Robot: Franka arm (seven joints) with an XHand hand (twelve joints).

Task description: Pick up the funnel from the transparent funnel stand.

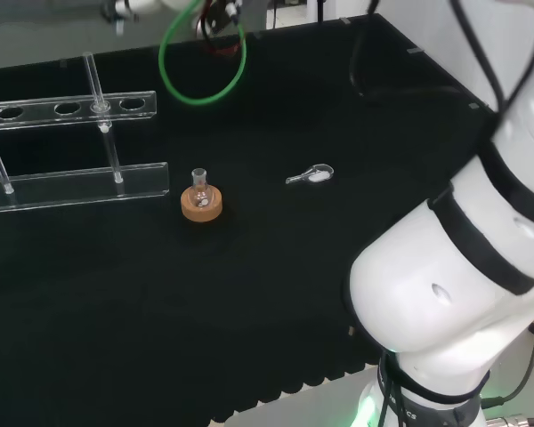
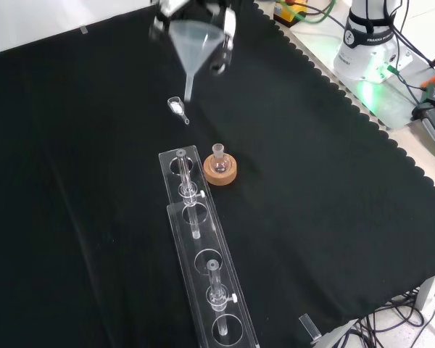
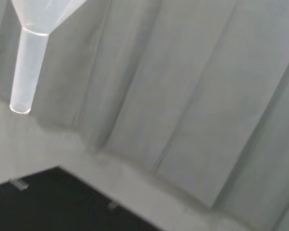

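Note:
In the front view the hand hangs high over the far part of the cloth, fingers curled round the rim of a clear funnel. The funnel is upright with its stem pointing down, well above the cloth. Close up in the wrist view, the funnel's stem is seen against a grey backdrop. The transparent funnel stand lies nearer the camera in the front view, apart from the hand. In the head view the stand is at the left.
A small flask on a cork ring stands beside the stand's far end, also seen as the flask on cork. A little clear scoop lies on the cloth below the funnel's stem. A green cable loops at the cloth's far edge.

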